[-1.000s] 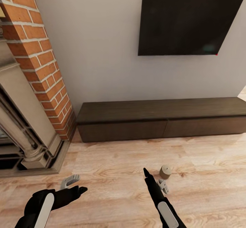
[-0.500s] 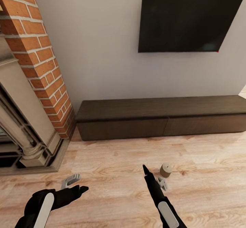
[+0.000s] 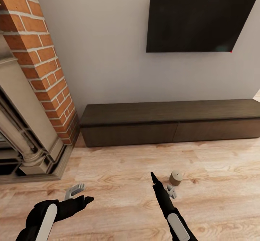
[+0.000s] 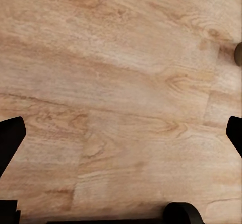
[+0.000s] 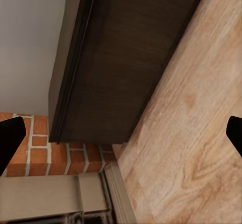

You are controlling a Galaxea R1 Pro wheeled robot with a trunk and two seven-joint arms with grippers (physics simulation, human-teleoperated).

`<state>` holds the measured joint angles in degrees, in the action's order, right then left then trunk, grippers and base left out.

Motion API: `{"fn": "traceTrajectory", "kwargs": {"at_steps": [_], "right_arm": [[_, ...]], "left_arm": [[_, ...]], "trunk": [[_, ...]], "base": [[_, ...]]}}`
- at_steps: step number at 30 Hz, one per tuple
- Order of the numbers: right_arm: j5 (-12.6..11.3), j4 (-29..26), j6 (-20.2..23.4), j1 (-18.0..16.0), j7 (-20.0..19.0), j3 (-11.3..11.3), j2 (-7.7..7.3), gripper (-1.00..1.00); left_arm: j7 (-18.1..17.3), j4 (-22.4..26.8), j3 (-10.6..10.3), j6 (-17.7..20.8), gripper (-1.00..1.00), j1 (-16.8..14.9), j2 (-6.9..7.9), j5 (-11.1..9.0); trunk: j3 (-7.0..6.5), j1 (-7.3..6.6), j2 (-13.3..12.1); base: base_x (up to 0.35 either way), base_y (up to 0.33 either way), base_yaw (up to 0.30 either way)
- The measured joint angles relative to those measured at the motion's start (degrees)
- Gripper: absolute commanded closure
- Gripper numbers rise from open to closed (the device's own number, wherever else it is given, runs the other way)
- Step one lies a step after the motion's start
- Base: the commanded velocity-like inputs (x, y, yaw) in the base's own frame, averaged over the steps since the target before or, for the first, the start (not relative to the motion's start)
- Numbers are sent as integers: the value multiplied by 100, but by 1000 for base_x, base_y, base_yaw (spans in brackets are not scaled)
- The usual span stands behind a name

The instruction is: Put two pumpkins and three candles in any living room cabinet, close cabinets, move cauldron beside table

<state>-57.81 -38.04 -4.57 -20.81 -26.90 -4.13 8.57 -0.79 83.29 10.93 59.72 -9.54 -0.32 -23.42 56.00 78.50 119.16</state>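
Candle [image 3: 176, 178] stands upright on the wood floor [image 3: 119, 176] before the closed cabinet [image 3: 169, 122], just beside the right gripper [image 3: 171, 191]. Both grippers, left [image 3: 74, 191] too, hang spread and empty. Right wrist camera adds the cabinet's end against brick [image 5: 35, 153].

Light wood plank floor [image 3: 119, 165]. On it: one candle [image 3: 176, 178], upright, standing alone well in front of cabinet [image 3: 169, 122]; cabinet sits along the wall w/ both drawer fronts shut, fireplace base [image 3: 39, 169] at its left.
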Motion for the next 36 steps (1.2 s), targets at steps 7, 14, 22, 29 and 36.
{"fn": "traceTrajectory", "kwargs": {"at_steps": [7, 14, 22, 29, 36], "right_arm": [[-15, 0, 1, 2, -346, -6, -8, -100], [-17, 0, 0, 1, -518, -12, -8, -100], [-18, 0, -1, 2, -541, -102, -8, -100], [-23, 0, 4, 2, -806, -117, -8, -100], [-25, 0, 7, 2, -901, -115, -2, -100]], "left_arm": [[0, 8, 3, 0, -100, 0, 0, 1], [0, 56, 3, 0, -100, 0, 0, 2], [0, 61, 3, 0, -100, 0, 0, 0], [-1, 61, -5, 0, -100, 0, 0, -2], [-8, 62, -10, 1, -100, 0, 19, -1]], "trunk": [[53, 65, 119], [179, 219, 400], [287, 352, 642], [287, 351, 642], [287, 349, 642]], "base": [[0, 0, 0], [0, 0, 0], [0, 0, 0], [0, 0, 0], [122, 0, 0]]}}
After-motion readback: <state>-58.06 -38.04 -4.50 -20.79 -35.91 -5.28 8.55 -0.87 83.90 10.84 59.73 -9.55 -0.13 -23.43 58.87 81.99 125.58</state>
